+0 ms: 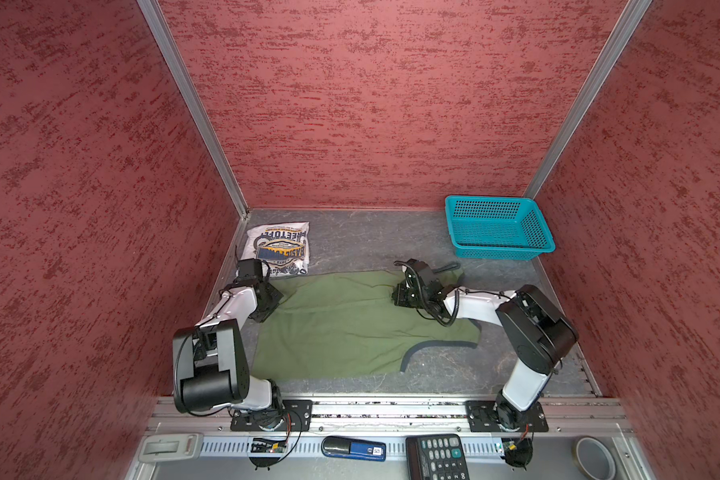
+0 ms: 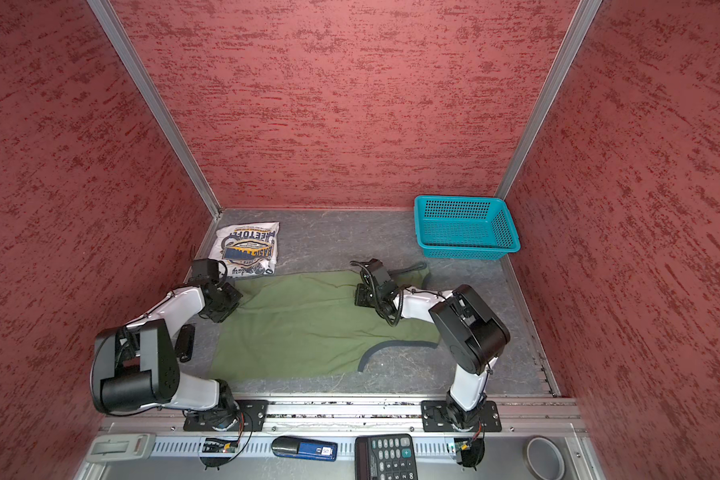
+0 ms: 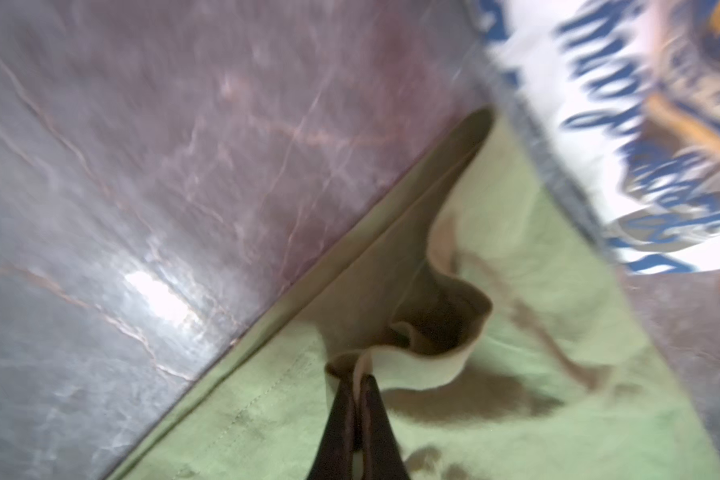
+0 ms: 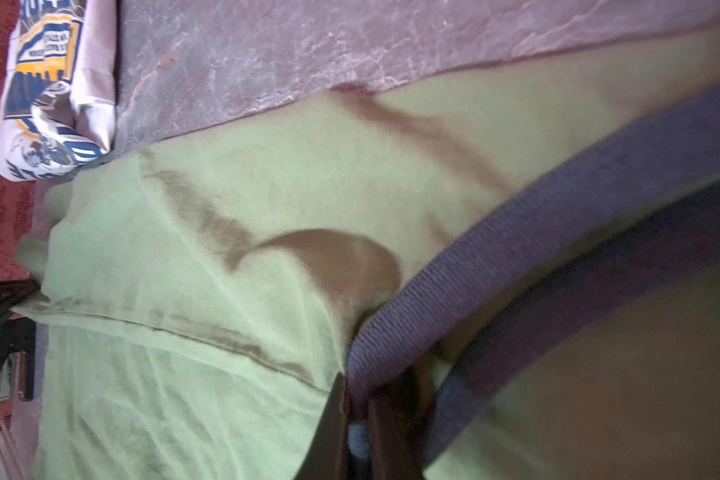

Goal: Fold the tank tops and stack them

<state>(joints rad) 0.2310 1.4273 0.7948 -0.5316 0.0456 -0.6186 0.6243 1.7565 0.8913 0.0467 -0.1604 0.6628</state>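
Lab test booth: red panel walls [image 1: 350, 104], alu rail [image 1: 391, 413], bolted arm bases [image 1: 481, 415]

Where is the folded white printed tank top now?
The folded white printed tank top lies back left in both top views, just behind the olive green tank top.

Left tool [image 3: 358, 378] pinched closed, right tool [image 4: 356, 395] likewise, arms low

L hand [image 3: 359, 384] pinching green tank top [image 3: 516, 332] hem; white top [image 3: 591, 137] adjacent.
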